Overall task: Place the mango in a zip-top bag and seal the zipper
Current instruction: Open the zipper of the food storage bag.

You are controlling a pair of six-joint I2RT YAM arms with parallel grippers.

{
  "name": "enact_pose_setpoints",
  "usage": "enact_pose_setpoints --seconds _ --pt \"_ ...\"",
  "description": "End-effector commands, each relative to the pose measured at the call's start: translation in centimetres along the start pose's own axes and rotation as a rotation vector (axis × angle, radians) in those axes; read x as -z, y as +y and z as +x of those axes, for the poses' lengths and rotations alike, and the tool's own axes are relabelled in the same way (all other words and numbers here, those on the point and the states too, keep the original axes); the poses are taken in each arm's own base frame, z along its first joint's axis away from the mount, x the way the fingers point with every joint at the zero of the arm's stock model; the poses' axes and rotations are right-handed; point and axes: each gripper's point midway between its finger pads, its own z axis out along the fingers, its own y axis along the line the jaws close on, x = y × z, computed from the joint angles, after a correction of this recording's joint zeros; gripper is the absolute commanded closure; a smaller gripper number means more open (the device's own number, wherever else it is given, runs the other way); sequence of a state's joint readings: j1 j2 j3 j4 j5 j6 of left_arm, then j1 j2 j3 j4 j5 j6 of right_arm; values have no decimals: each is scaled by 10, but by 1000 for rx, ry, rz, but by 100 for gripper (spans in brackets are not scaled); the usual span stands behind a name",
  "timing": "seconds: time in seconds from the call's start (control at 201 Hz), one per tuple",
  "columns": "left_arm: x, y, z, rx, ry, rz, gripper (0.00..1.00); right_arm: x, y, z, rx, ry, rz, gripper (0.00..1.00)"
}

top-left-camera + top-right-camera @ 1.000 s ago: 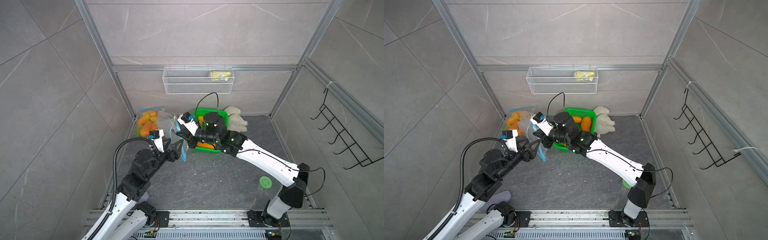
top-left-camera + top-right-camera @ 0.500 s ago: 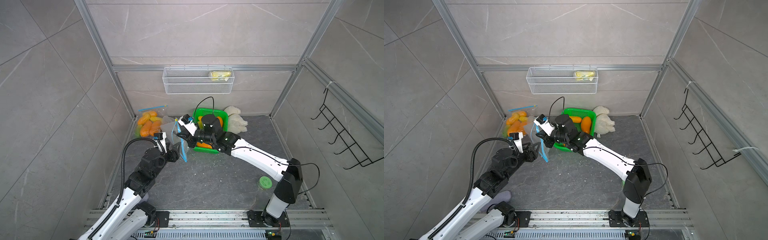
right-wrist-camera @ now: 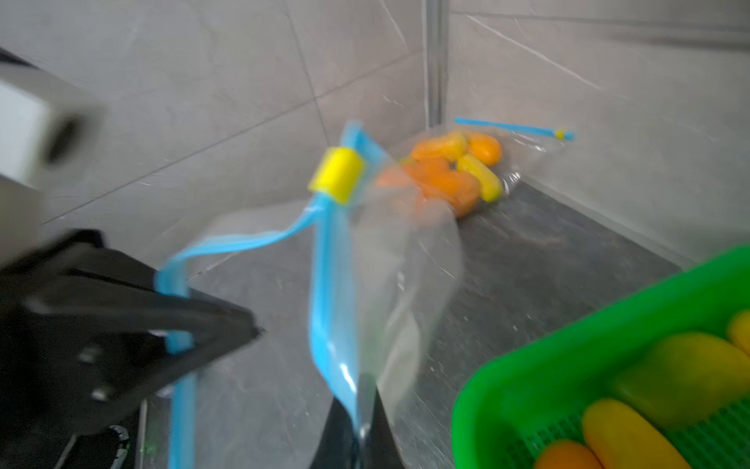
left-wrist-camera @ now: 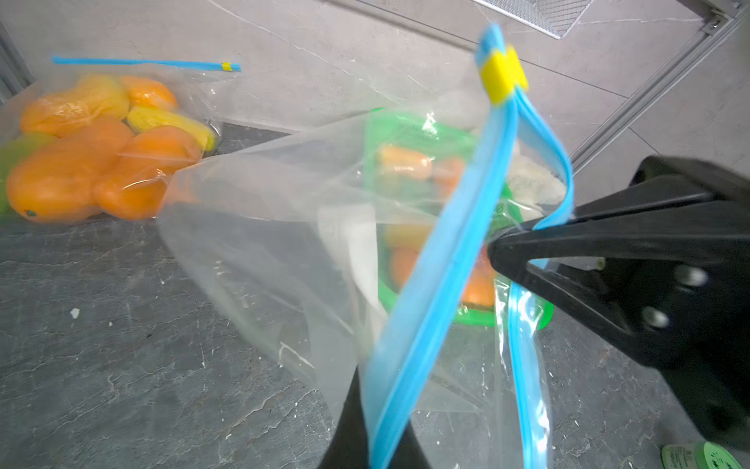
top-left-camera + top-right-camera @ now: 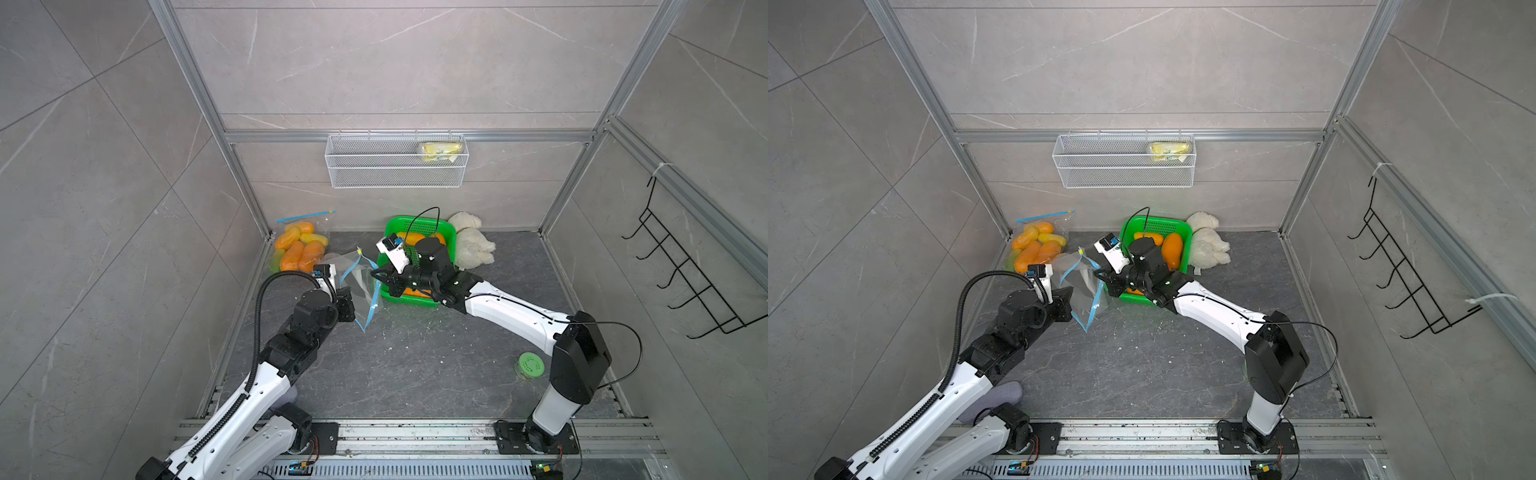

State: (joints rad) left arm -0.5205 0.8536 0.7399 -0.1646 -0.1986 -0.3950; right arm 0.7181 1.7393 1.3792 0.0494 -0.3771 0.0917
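Observation:
A clear zip-top bag (image 5: 358, 286) (image 5: 1080, 286) with a blue zipper and a yellow slider (image 4: 501, 77) hangs above the floor between my two arms, its mouth spread apart. My left gripper (image 4: 375, 446) (image 5: 351, 309) is shut on one blue zipper lip. My right gripper (image 3: 361, 438) (image 5: 376, 276) is shut on the other lip. Several orange and yellow mangoes, one orange mango (image 5: 1172, 250) among them, lie in the green basket (image 3: 527, 385) (image 5: 1185, 232) just behind my right wrist. The held bag is empty.
A second zip-top bag (image 5: 297, 249) full of mangoes leans in the back left corner. A white cloth bundle (image 5: 471, 245) lies beside the basket. A green-lidded jar (image 5: 531, 365) stands by the right arm's base. A wire shelf (image 5: 395, 162) hangs on the back wall, a hook rack (image 5: 681, 270) on the right wall.
My left gripper has moved in to the bag and shut on its near zipper lip. The right gripper has kept its hold on the far lip.

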Motion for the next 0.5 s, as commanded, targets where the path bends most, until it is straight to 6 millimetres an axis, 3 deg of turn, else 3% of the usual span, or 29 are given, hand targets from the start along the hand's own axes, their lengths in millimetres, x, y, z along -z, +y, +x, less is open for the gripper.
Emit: enact_pose_setpoints --seconds 0.0,0.095,0.134,0.194,0.259,0.349,0.498 --pt "2 -4 -28 8 -54 -11 100 11 -5 -19 -63 -53 15 94" --pt "-12 -5 -25 7 -15 -28 100 6 1 -14 -76 -10 -32 83" --pt "-18 -5 -22 0 4 -38 100 8 2 -13 -69 2 -30 71" --pt "-26 -2 -18 0 18 -57 100 14 0 -11 -46 15 -9 45" --pt "-36 -1 -12 -6 44 -65 100 23 -2 -8 -5 24 13 35" --pt "-49 -1 -6 -8 87 -84 100 38 -8 9 109 85 61 30" --pt "-59 -2 0 -4 106 -80 100 65 -38 50 206 179 188 26"
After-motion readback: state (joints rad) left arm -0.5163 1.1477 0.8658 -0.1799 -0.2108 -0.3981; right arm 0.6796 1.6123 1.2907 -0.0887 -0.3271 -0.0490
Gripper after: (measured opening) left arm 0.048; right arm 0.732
